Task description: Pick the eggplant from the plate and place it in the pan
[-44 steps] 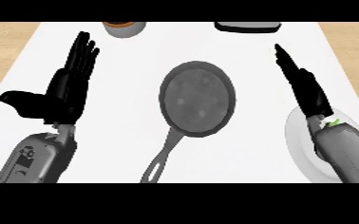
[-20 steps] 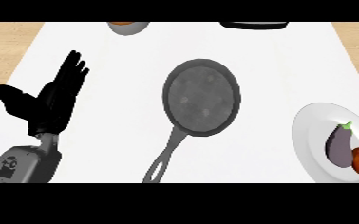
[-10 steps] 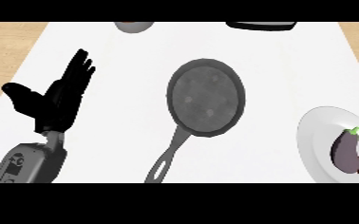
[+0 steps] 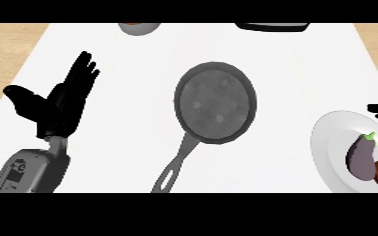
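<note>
eggplant point(image 4: 362, 155): purple, green stem, lies on white plate point(image 4: 328, 150) at right edge, untouched
pan point(image 4: 215, 101): grey, mid-counter, handle toward lower left, well apart from plate
left hand point(image 4: 60, 105): at left, resting, fingers straight, slightly spread, holds nothing
right hand: only fingertips in sight, at right edge
bowl point(image 4: 139, 27): top edge, cut off
dark object point(image 4: 273, 26): top right, cannot tell what

I can read no text, label, brand or number on anything before me; nothing here carries any legible sign.
</note>
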